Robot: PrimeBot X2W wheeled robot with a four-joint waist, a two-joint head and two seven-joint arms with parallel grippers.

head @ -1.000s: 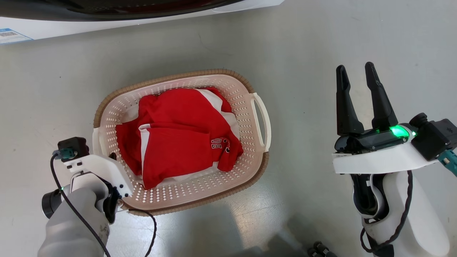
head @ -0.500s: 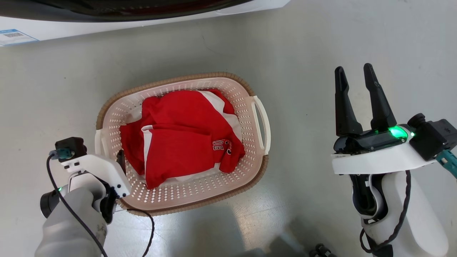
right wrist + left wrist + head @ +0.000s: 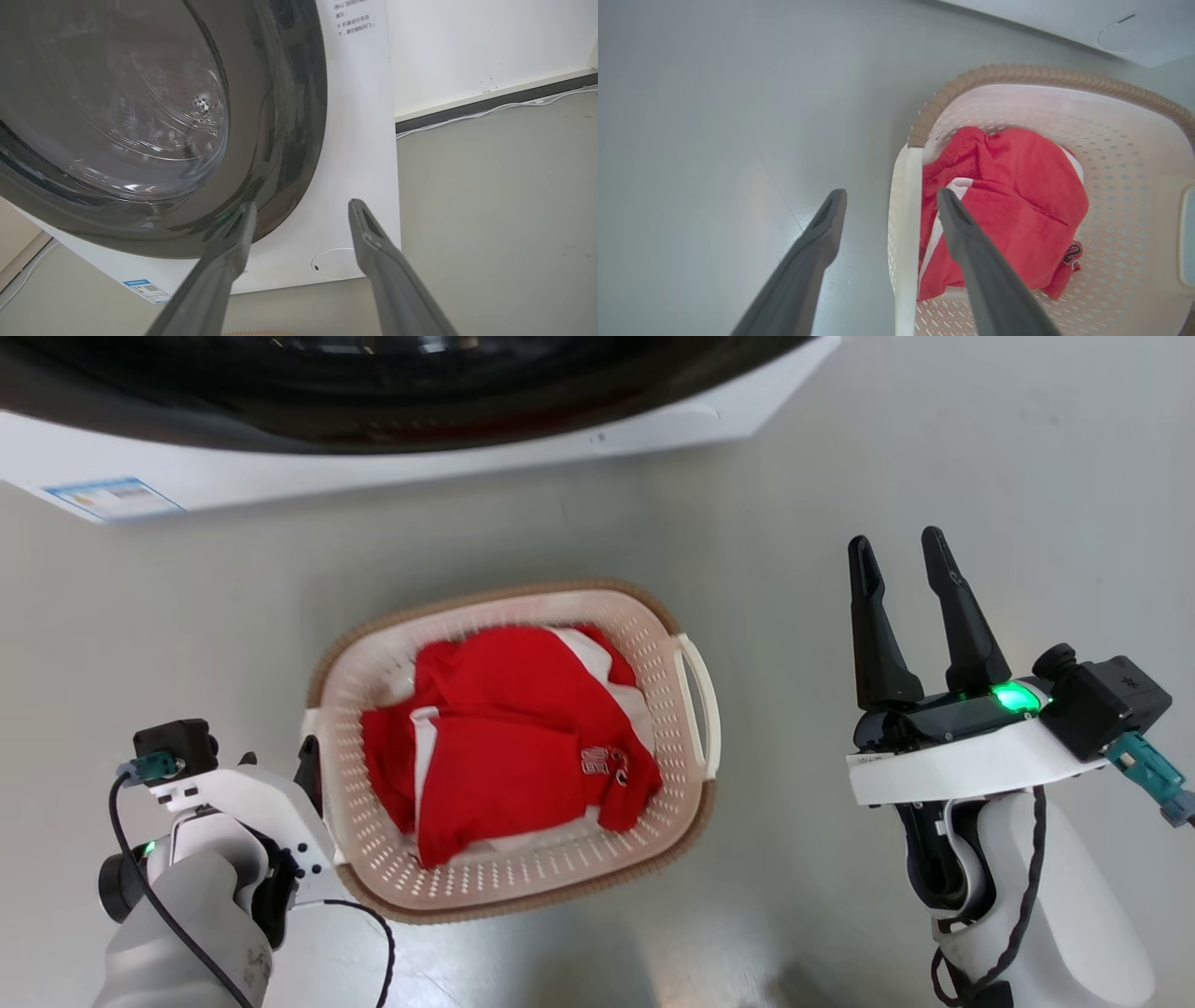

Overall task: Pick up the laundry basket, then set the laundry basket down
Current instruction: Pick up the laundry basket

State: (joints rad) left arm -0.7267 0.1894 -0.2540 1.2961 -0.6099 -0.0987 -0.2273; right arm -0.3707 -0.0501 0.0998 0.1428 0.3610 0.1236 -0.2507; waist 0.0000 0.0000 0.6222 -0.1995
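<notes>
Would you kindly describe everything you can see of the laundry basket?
The laundry basket is a cream, perforated, rounded plastic tub with a brown woven-look rim and white loop handles at both ends. It sits upright on the grey floor before the washer, holding red and white clothes. The open left claw straddles its left handle, not gripping.

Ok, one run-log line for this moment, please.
laundry basket: on floor by washer, red garment inside | left gripper: open, straddling basket's left handle | right gripper: open, empty, right of basket

Head downward, wrists seemingly low, basket (image 3: 653, 658) shared
</notes>
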